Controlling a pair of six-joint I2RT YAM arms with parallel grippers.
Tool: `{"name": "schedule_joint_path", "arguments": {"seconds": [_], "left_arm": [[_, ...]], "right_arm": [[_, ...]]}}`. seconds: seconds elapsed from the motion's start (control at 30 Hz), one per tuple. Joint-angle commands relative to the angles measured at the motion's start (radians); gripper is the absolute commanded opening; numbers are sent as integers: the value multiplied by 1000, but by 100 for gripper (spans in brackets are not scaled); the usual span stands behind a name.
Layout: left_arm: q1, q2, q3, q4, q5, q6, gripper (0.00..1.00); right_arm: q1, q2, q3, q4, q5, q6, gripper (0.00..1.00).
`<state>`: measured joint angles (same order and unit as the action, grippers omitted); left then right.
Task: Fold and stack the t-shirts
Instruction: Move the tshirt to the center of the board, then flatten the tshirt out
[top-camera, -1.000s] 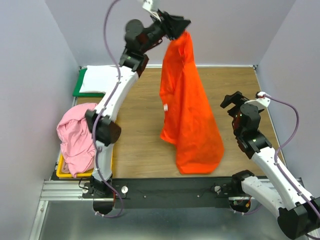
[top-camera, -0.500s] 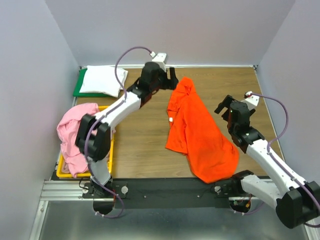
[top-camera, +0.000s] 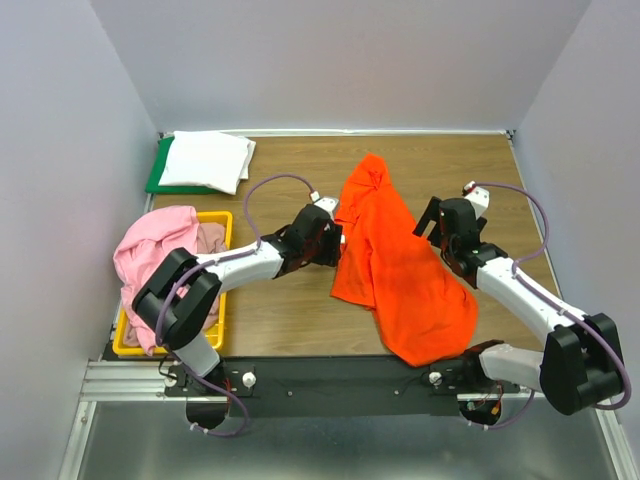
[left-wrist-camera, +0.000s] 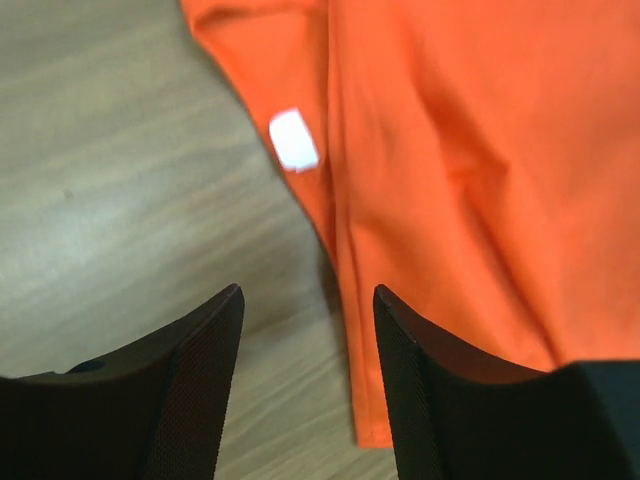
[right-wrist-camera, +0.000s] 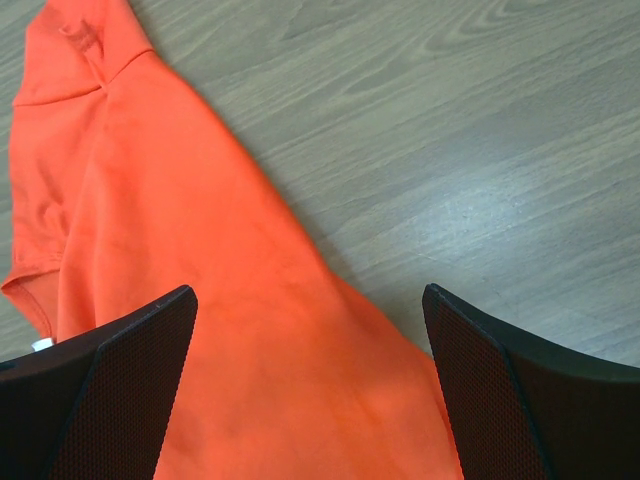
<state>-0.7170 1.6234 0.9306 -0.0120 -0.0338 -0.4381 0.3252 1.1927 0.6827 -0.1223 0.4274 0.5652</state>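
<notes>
The bright orange t-shirt (top-camera: 400, 265) lies crumpled on the wooden table, collar at the far end. My left gripper (top-camera: 331, 240) is open and empty, low at the shirt's left edge. In the left wrist view the shirt's hem (left-wrist-camera: 450, 150) with a white label (left-wrist-camera: 294, 139) runs between the open jaws of that gripper (left-wrist-camera: 308, 292). My right gripper (top-camera: 428, 222) is open and empty above the shirt's right edge; its wrist view shows it (right-wrist-camera: 308, 292) spread wide over the orange cloth (right-wrist-camera: 200, 250). A folded white t-shirt (top-camera: 205, 160) lies at the back left. A light pink t-shirt (top-camera: 150, 265) drapes over the bin, with a mauve one (top-camera: 209, 238) beside it.
The white shirt rests on a flat green board (top-camera: 157, 177) at the back left corner. A yellow plastic bin (top-camera: 222, 290) stands at the left edge. Grey walls close in the table on three sides. Bare wood (top-camera: 290, 310) shows between bin and orange shirt.
My left gripper let go of the orange shirt it held high; the shirt dropped flat onto the table. The left arm came down to its left edge and the right gripper moved in.
</notes>
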Motion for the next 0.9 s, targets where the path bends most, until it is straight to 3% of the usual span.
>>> {"name": "schedule_joint_path", "arguments": {"seconds": [0.0, 0.47, 0.87], "left_arm": [[-12, -46, -52, -29, -18, -36, 60], [-119, -108, -134, -66, 69, -62, 59], [-174, -48, -150, -85, -32, -109, 57]], "right_arm": [[-8, -4, 28, -14, -26, 10, 100], [-9, 51, 23, -14, -50, 35, 100], [-9, 25, 3, -14, -61, 39, 100]]}}
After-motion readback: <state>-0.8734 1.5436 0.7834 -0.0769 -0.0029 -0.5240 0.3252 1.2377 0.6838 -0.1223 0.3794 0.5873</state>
